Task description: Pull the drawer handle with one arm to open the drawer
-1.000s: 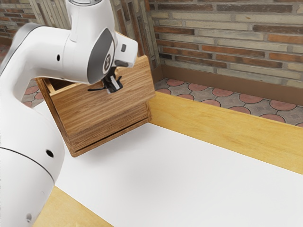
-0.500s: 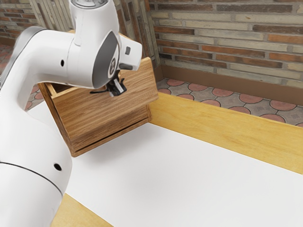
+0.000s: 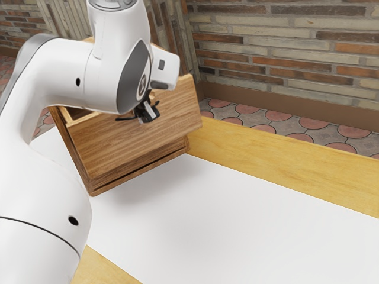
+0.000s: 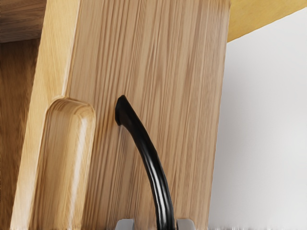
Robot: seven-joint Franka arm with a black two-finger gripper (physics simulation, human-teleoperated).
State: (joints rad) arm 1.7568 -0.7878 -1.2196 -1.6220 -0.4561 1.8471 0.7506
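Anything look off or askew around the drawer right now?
Nothing stands out. The drawer is partly pulled out of the wooden cabinet, with the gripper at its black handle. The front panel looks straight, and nothing is spilled or damaged.

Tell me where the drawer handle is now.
In the exterior view's upper left, the drawer handle lies on the wooden drawer front, right at the claw.

The arm [image 3: 53, 83] covers part of the cabinet [image 3: 130, 160]; the handle [image 4: 152, 165] is cut off at the wrist view's edge.
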